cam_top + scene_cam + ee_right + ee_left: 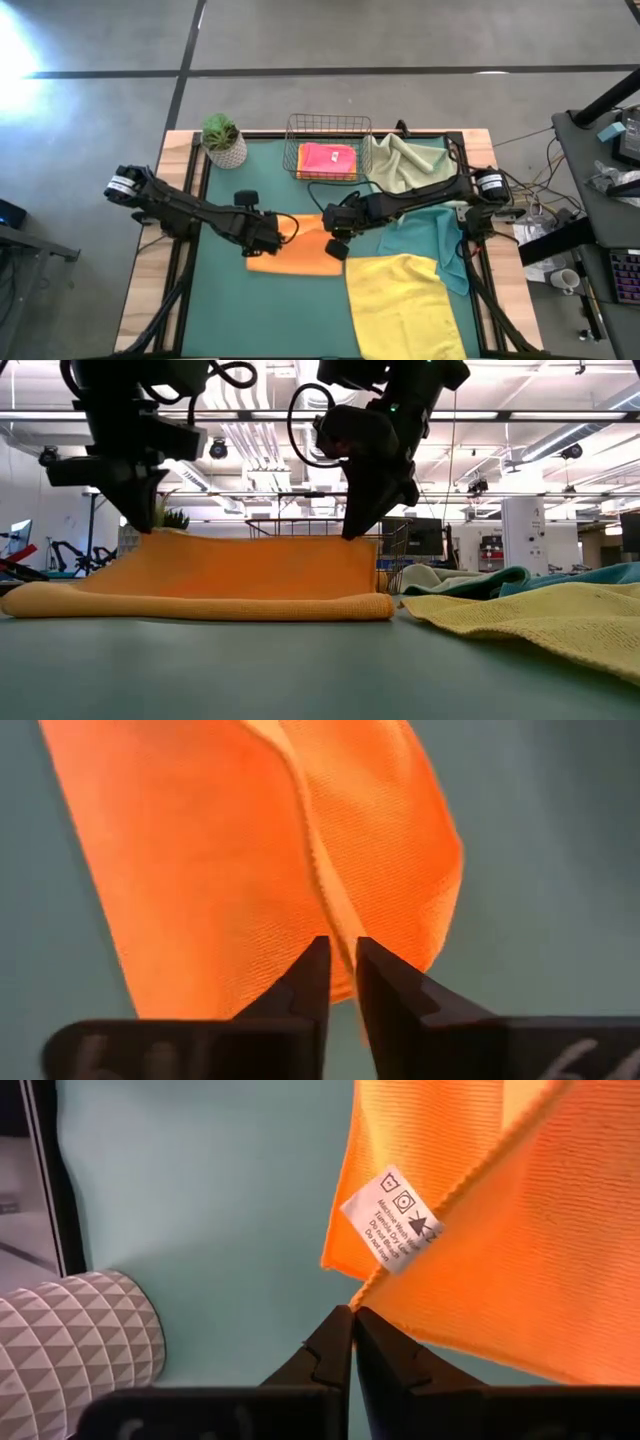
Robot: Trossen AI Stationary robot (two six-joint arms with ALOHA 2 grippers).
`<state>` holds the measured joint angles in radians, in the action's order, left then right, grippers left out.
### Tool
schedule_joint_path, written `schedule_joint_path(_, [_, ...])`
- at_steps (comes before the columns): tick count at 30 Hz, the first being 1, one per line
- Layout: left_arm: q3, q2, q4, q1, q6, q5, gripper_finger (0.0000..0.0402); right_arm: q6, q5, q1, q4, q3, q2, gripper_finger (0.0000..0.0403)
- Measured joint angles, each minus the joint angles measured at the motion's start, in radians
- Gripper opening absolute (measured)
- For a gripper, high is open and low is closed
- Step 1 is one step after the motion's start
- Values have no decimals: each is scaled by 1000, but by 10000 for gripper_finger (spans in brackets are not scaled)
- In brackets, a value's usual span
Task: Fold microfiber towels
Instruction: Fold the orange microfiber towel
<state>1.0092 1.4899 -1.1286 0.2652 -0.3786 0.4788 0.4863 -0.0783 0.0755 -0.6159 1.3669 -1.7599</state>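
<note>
Yellow towel (405,300) lies spread at the near edge of the table (270,310), on the right side, closest to the low camera; a teal towel (440,240) sits crumpled just behind it; a pale sage towel (405,160) rests further back beside the wire basket (328,130), which holds a pink towel (328,158); the orange towel (298,252) lies mid-table, folded over, its upper edge lifted between both arms; the left end effector (353,1320) has its fingers pressed together, pinching the orange corner beside a white care label (392,1218); the right end effector (340,955) grips the other orange corner, with a slight gap between its fingers and the cloth's edge running through it; a small potted plant (222,140) in a patterned white pot stands at the back left.
</note>
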Motion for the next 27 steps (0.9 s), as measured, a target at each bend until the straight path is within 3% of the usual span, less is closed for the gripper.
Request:
schedule_joint_path(4, [2,0,-6,-21,0,-2,25,38,-26,-16,-1,0,12,91])
schedule_joint_path(9, [7,0,-7,-49,1,-1,83,28,-27,-30,-16,0,34,130])
schedule_joint_path(14, [27,0,-74,-64,-5,-7,131,26,-18,-35,-33,0,60,146])
schedule_joint_path(17, [32,-16,-75,-55,-8,-98,141,0,40,-34,-19,0,67,144])
schedule_joint_path(20, [8,-51,38,-18,-50,-189,143,-44,113,-20,-2,-5,61,139])
schedule_joint_path(27, [-117,-113,308,92,-198,-218,143,-106,120,-2,54,-49,33,127])
